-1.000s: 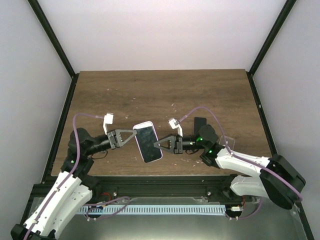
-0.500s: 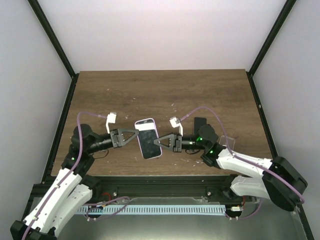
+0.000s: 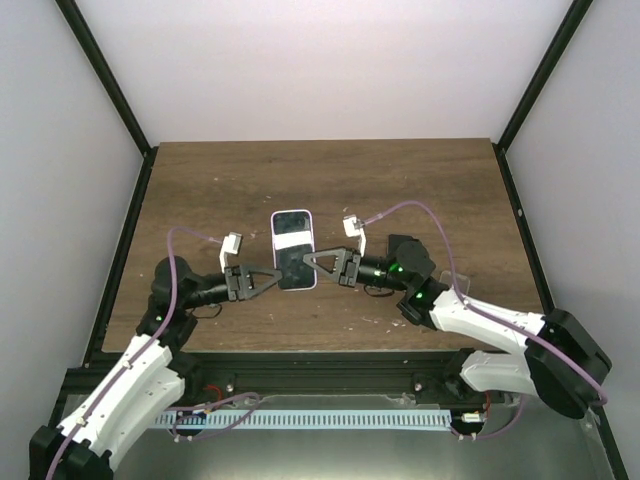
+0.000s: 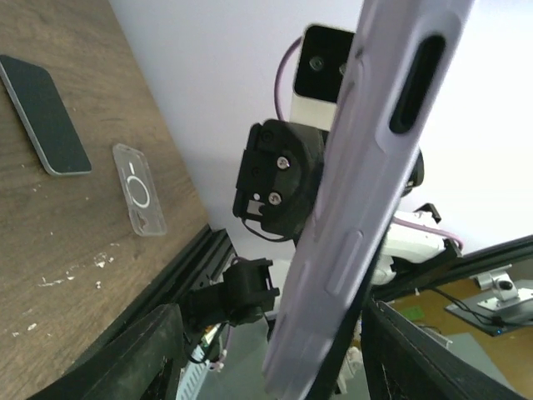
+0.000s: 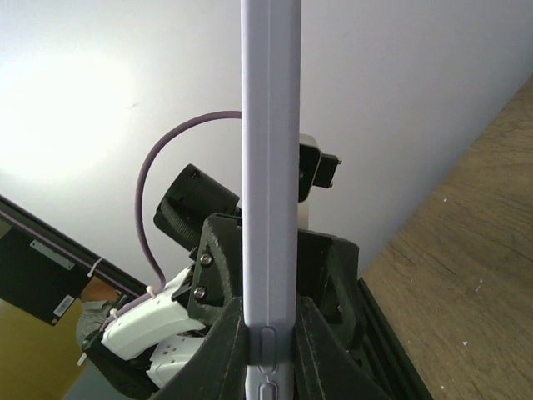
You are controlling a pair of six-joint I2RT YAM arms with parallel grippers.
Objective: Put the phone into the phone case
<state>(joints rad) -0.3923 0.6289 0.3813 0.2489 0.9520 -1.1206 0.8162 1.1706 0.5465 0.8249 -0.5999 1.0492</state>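
The right gripper (image 5: 268,337) is squeezing the thin edge of the pale purple case (image 3: 293,250), with its two fingers hugging the case on both sides. The left gripper (image 3: 270,277) is reaching in from the other side with a finger on each side of the same case. I cannot tell if it is pinching the case or just sitting around it. So the case is hanging in the air between the two arms, over the table (image 3: 320,180). Its wide face is looking up and its long way is pointing away from the robot. That face is showing dark with a pale band, and I cannot tell why. The dark phone (image 3: 401,243) is lying flat on the wood, off to the right of the jaws. It is just beside the right arm and well apart from the case. A small clear piece (image 3: 456,285) is lying near it. I think the right arm is nearer for picking up the phone, so the left one would be holding the case.
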